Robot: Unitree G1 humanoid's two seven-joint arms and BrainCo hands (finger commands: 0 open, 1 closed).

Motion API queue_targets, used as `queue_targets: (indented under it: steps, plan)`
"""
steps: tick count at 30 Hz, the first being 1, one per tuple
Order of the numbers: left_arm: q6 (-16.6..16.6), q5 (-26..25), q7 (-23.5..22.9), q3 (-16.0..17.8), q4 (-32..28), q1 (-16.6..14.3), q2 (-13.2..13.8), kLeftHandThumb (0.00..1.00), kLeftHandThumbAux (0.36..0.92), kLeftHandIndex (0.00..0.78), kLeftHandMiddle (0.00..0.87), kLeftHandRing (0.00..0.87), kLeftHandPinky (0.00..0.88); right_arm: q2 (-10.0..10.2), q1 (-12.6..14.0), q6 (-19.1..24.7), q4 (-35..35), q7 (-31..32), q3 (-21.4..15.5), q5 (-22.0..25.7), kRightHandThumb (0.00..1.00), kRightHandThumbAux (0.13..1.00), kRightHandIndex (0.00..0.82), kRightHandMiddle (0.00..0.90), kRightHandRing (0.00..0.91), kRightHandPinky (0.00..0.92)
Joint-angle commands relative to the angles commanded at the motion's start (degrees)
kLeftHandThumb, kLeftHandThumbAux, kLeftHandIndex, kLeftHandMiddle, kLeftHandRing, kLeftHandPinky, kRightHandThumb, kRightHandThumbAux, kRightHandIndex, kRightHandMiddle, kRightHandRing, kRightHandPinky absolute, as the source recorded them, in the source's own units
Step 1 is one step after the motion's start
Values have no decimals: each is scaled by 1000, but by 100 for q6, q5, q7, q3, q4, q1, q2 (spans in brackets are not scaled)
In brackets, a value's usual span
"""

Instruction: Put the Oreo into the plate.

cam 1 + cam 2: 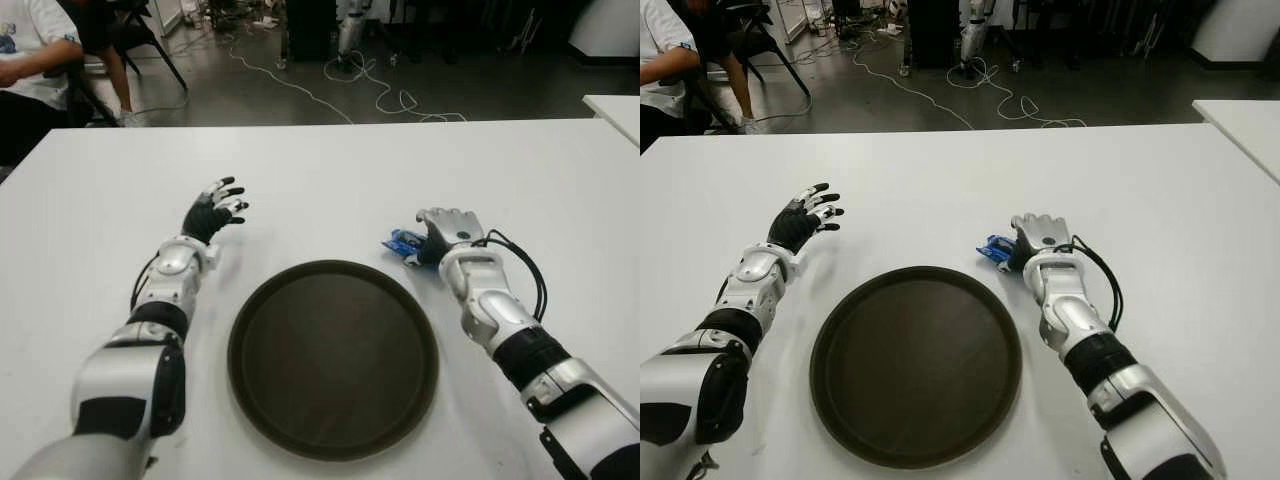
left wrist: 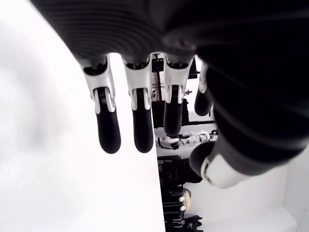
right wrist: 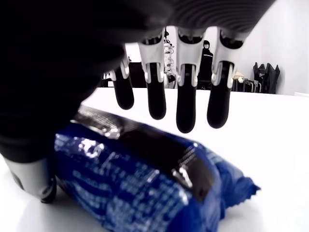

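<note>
While plate (image 1: 333, 358) holds nothing, right robot hand (image 1: 447, 232) open over Oreo pack (image 1: 402, 243); left robot hand (image 1: 216, 213) open.

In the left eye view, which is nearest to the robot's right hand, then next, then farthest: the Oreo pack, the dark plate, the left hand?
1. Oreo pack: under the open fingers of the right hand, on its left side.
2. Plate: nearer the robot, left of that hand.
3. Left hand: open, far across the table on the left.

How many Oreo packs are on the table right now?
1. The blue Oreo pack lies on the white table under the right hand, beyond the plate's right rim. No others visible.
</note>
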Motion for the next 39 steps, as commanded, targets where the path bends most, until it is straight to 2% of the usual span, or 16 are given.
queue_targets:
  steps: [7, 9, 14, 18, 29, 39]
  plan:
    - [24, -1, -17, 10, -6, -3, 3, 41, 728, 108, 193, 250, 333, -275, -141, -984, 77, 1174, -145, 891, 161, 611, 163, 257, 303, 350]
    - [18, 0, -29, 9, -8, 1, 7, 41, 723, 108, 193, 251, 334, -418, -173, -1497, 117, 1556, -186, 1218, 164, 603, 136, 245, 294, 331]
    - [28, -17, -38, 24, -10, 1, 5, 43, 714, 108, 192, 250, 332, -576, -255, -2112, 293, 1937, -216, 1562, 158, 591, 113, 232, 274, 292]
    - [25, 1, -32, 6, -12, -1, 11, 43, 708, 110, 194, 250, 328, -620, -382, -2458, 609, 2014, -202, 1685, 151, 595, 108, 222, 257, 263]
    - [3, 7, -52, -13, -29, 8, 13, 66, 718, 109, 196, 254, 336, -684, -558, -2930, 1059, 1987, -205, 1857, 136, 620, 133, 242, 264, 247]
    - [31, -25, -122, 10, -31, 0, 13, 47, 720, 102, 189, 253, 343, -726, -661, -2937, 1160, 2072, -197, 1889, 137, 634, 138, 249, 283, 278]
